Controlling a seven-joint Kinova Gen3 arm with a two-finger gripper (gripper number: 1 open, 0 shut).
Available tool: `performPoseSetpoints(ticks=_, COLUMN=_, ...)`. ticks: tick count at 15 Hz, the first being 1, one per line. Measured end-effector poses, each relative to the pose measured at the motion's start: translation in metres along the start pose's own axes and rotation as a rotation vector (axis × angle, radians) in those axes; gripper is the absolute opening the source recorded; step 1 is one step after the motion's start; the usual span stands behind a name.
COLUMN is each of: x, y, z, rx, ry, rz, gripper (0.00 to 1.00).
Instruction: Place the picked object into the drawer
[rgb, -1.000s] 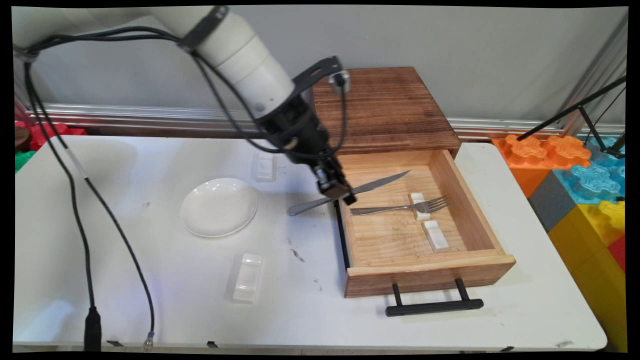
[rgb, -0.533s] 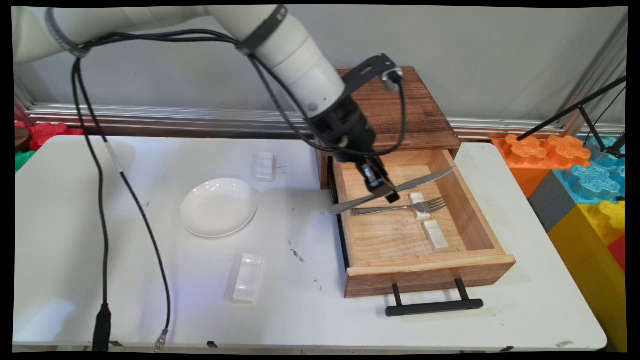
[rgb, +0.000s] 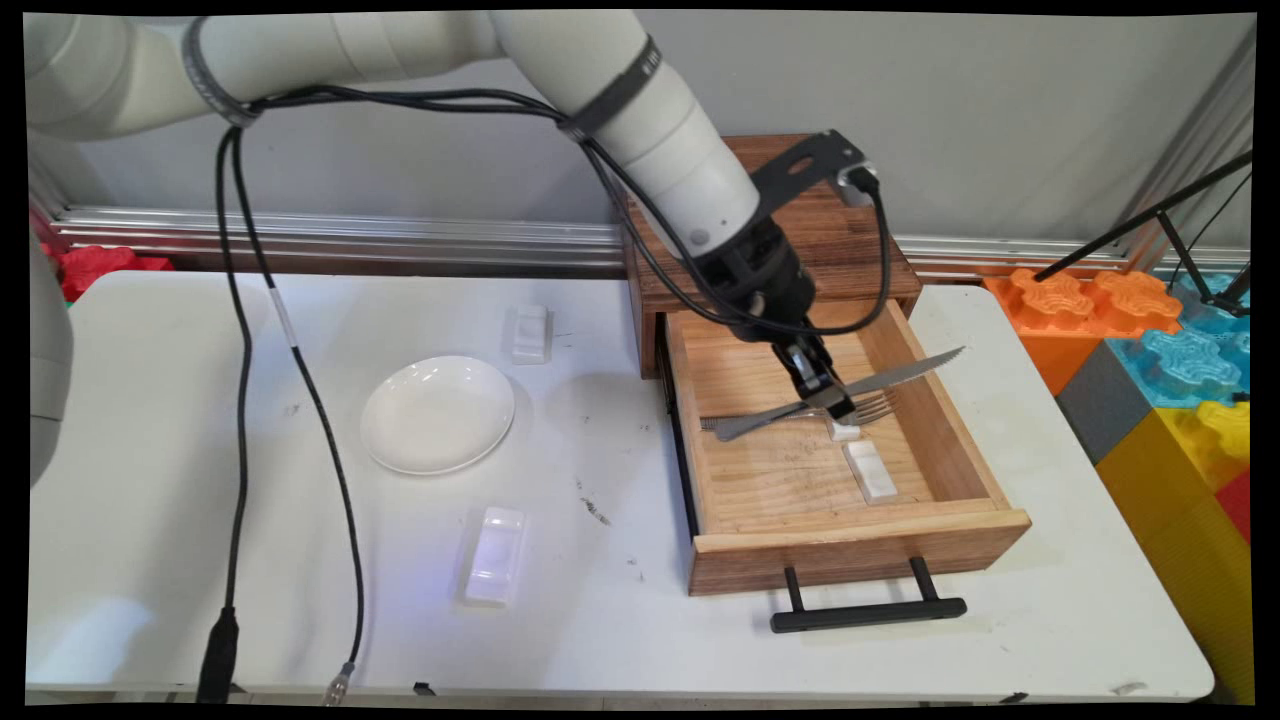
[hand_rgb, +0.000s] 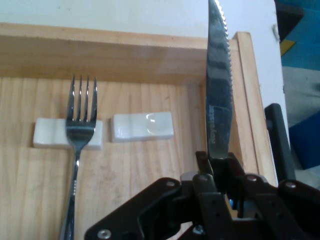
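My gripper (rgb: 828, 392) (hand_rgb: 220, 167) is shut on a steel table knife (rgb: 880, 375) (hand_rgb: 218, 95), held level above the open wooden drawer (rgb: 960, 440). The serrated blade points right, over the drawer's right wall (hand_rgb: 247, 100); the handle end sticks out to the left. Below it in the drawer a fork (rgb: 775, 419) (hand_rgb: 80, 130) lies with its tines on a white cutlery rest (rgb: 845, 431) (hand_rgb: 47, 132). A second white rest (rgb: 872, 470) (hand_rgb: 143, 126) lies bare beside the first, closer to the drawer's front.
The drawer belongs to a dark wooden cabinet (rgb: 850, 240) and has a black handle (rgb: 868, 610) in front. On the white table (rgb: 300, 600) left of it are a white plate (rgb: 438, 413) and two more white rests (rgb: 495, 555) (rgb: 530, 333). Coloured foam blocks (rgb: 1150, 350) stand at the right.
The arm has carried the knife rightward, from over the drawer's left edge to above the fork and rests inside it. Grip unchanged.
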Motion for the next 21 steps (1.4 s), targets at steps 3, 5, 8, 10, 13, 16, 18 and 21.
performPoseSetpoints(ticks=3, x=0.002, y=-0.002, z=0.015, rx=0.008, ry=0.006, rz=-0.007, gripper=0.0)
performPoseSetpoints(ticks=5, x=0.001, y=-0.004, z=0.024, rx=0.012, ry=0.009, rz=-0.011, gripper=0.0)
performPoseSetpoints(ticks=8, x=-0.003, y=-0.006, z=0.041, rx=0.021, ry=0.02, rz=-0.018, gripper=0.0)
performPoseSetpoints(ticks=10, x=-0.006, y=-0.007, z=0.05, rx=0.024, ry=0.027, rz=-0.02, gripper=0.0)
performPoseSetpoints(ticks=13, x=-0.01, y=-0.008, z=0.06, rx=0.028, ry=0.038, rz=-0.015, gripper=0.0)
performPoseSetpoints(ticks=16, x=-0.016, y=-0.009, z=0.07, rx=0.028, ry=0.04, rz=-0.005, gripper=0.0)
performPoseSetpoints(ticks=18, x=-0.021, y=-0.009, z=0.074, rx=0.027, ry=0.037, rz=-0.002, gripper=0.0)
performPoseSetpoints(ticks=21, x=-0.028, y=-0.01, z=0.082, rx=0.028, ry=0.029, rz=0.003, gripper=0.0)
